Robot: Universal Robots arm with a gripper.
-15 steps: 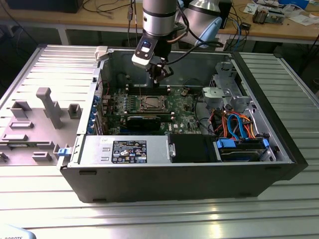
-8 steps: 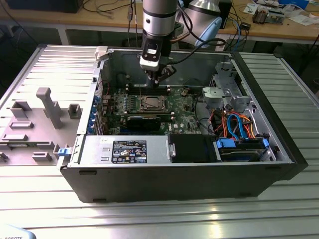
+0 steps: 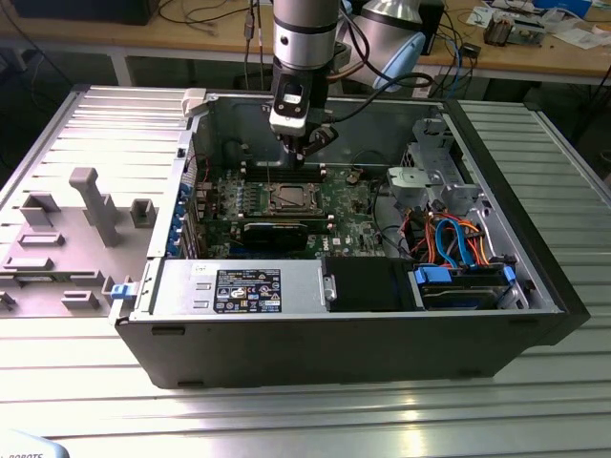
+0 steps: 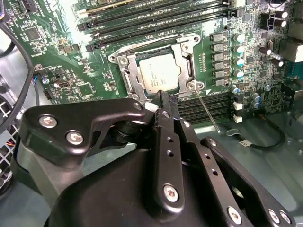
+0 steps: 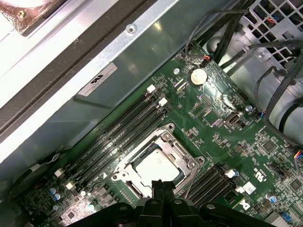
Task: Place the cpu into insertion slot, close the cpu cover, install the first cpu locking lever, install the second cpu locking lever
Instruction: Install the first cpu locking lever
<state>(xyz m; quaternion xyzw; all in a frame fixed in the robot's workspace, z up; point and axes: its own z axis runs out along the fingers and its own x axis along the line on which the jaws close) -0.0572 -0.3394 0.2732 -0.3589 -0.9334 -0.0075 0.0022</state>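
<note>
Exterior view gives us a ribbed metal table (image 3: pixel 286 420) carrying an open computer case (image 3: pixel 334 353). A cluttered workbench (image 3: pixel 573 57) stands beyond the arm, and a grey fixture plate (image 3: pixel 67 239) lies well away from the gripper, toward the exterior view's left. Inside the case lies the green board (image 3: pixel 348 205). The gripper (image 3: pixel 301 148) hangs over it, pointing down at the insertion slot (image 3: pixel 289 198) just beneath. In both wrist views we see its black fingertips (image 4: pixel 163 101) (image 5: pixel 155 187) pressed together with nothing between them. They hover over the near edge of the socket, without touching it. The cpu (image 4: pixel 161 75) lies flat in the slot just ahead of the fingertips, its pale metal top showing through the window of the cpu cover (image 4: pixel 187 59), which is folded down over it. Beside the fingertips, one thin wire locking lever (image 4: pixel 207 111) sticks out at a slant, free of the cover's corner. Rows of dark memory slots (image 4: pixel 156 19) run across the board beyond the socket, on its far side from the gripper.
</note>
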